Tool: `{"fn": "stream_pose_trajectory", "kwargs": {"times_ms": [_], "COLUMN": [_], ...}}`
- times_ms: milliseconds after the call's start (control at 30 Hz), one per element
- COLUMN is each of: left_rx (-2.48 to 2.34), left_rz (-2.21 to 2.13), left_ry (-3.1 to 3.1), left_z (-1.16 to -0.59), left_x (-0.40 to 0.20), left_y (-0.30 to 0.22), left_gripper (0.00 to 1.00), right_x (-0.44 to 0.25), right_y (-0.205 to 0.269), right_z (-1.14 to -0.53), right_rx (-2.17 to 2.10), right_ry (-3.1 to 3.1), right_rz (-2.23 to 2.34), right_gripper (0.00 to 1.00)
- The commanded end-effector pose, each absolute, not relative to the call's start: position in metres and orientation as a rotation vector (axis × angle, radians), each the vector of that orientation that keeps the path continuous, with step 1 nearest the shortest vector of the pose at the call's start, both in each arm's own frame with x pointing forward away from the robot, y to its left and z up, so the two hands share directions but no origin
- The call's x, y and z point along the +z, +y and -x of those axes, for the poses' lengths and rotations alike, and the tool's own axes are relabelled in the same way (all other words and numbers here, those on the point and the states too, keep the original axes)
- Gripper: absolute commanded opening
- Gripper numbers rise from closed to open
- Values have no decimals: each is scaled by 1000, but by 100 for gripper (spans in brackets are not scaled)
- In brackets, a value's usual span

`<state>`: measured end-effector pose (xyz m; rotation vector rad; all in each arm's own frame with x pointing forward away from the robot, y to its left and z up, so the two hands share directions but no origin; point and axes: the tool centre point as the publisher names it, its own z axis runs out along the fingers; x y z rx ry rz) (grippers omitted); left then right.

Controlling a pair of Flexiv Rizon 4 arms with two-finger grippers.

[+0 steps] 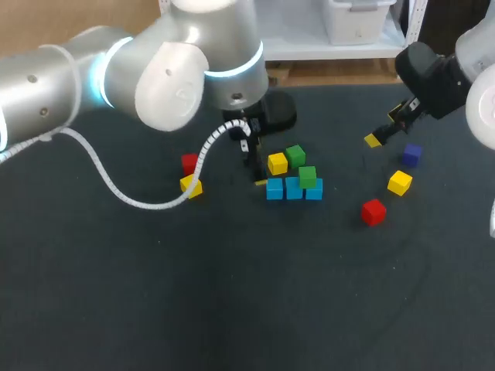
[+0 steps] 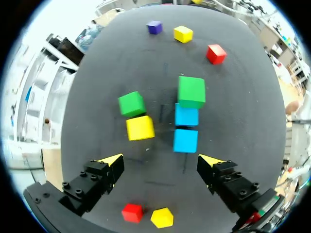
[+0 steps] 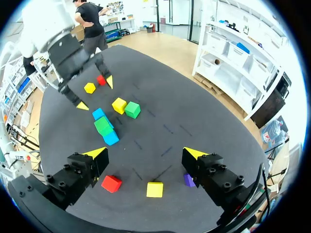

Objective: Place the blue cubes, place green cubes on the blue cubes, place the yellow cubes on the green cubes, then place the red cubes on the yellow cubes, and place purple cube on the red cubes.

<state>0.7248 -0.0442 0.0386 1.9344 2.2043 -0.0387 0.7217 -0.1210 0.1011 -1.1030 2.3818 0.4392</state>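
Left gripper [image 2: 161,162], spread wide and empty, is hovering with 1 loose green cube [image 2: 131,104] lying ahead, just beyond a yellow cube [image 2: 140,127].

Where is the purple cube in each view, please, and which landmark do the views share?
Head view: the purple cube lies at the table's right side, just behind a yellow cube.
Left wrist view: purple cube far ahead of the left gripper, beside that yellow cube.
Right wrist view: purple cube beside one finger of the right gripper, partly hidden by it.
Shared landmark: the green cube stacked on the blue cubes.
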Motion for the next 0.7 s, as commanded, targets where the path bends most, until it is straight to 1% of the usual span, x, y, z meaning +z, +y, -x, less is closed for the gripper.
{"fn": "stream_pose_trajectory", "kwargs": {"times_ms": [33,200,400,700], "left_rx": [-42,-88,-124,-107], "left_rz": [-1905,-1849,-1872,-1868], "left_ry": [2233,2249,2219,2220], "left_z": [-734,-748,-752,-771], "left_x": [48,52,41,18], "left_y": [-47,-66,-84,-89], "left_gripper": [100,100,100,100], "right_x": [101,101,101,101], "right_y": [-121,-121,-121,-121], "right_z": [-721,-721,-721,-721], "right_rx": [439,439,439,439], "right_ry": [2381,2381,2381,2381], "right_rz": [1103,1103,1103,1103], "right_gripper": [100,100,100,100]}}
